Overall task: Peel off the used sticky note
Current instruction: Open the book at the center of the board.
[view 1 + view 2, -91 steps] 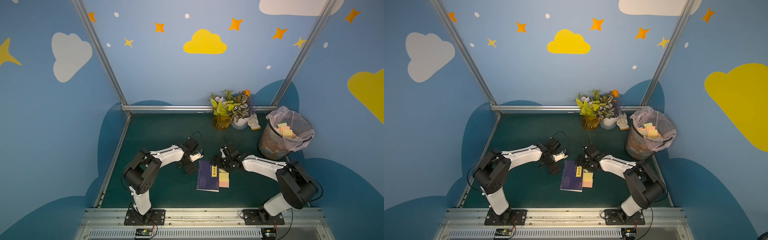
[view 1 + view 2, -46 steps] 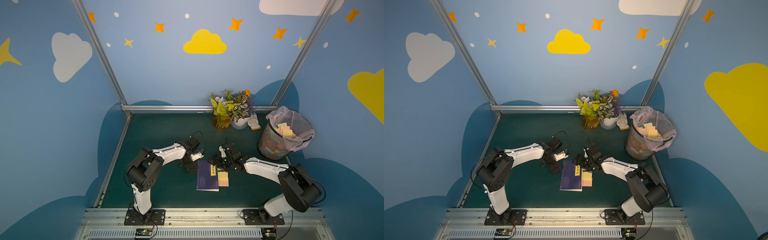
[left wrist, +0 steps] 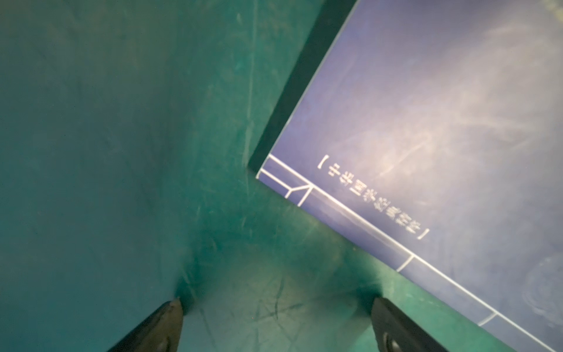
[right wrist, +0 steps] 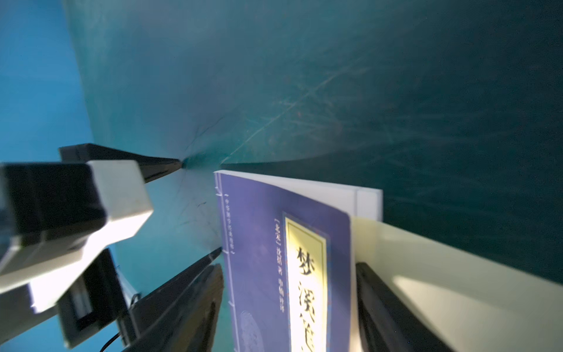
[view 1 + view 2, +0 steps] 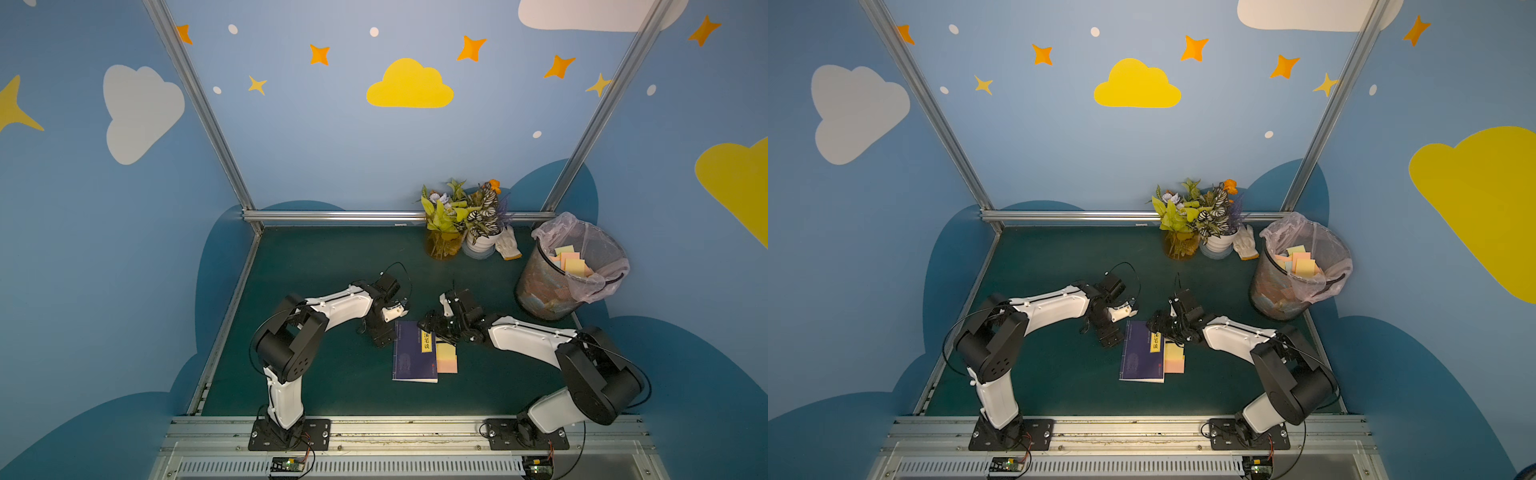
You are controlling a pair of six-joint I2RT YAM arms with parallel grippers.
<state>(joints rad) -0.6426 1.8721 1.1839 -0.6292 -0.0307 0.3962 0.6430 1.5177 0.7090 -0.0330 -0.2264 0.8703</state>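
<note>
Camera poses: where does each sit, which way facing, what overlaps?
Top views: high over the front rail, looking down at mat and back wall; left arm and right arm whole.
Left wrist: looks down at mat and book corner; left claw tips open.
Right wrist: low, looks along book and sticky note; right claw, also left claw.
Shared: all show the book.

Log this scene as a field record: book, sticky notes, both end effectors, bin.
book: purple, closed, flat on the green mat
sticky notes: yellow and pink, sticking out of the book's edge on the right arm's side
left end effector: open, tips at the mat by the book's corner, holding nothing
right end effector: open over the book's far end, one finger beside the yellow note, no grip visible
bin: mesh, lined, discarded notes inside
</note>
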